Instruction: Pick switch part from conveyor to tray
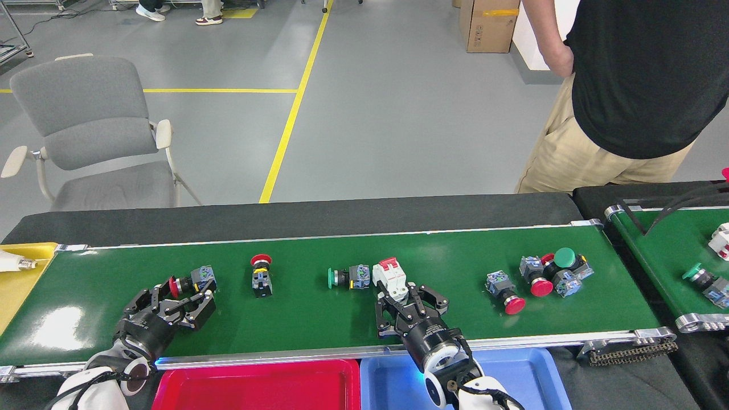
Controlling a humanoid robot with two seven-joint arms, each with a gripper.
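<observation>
While the conveyor is carrying parts mid-frame, the right gripper is spreading open fingers around the white breaker; the left gripper is gaping beside a red-capped switch.

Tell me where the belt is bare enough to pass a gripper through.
Conveyor: bare in the far-left corner beside the yellow tray, and between the white circuit breaker and the lone red push button. Crowded at the right-end button cluster. Red tray looks empty.
</observation>
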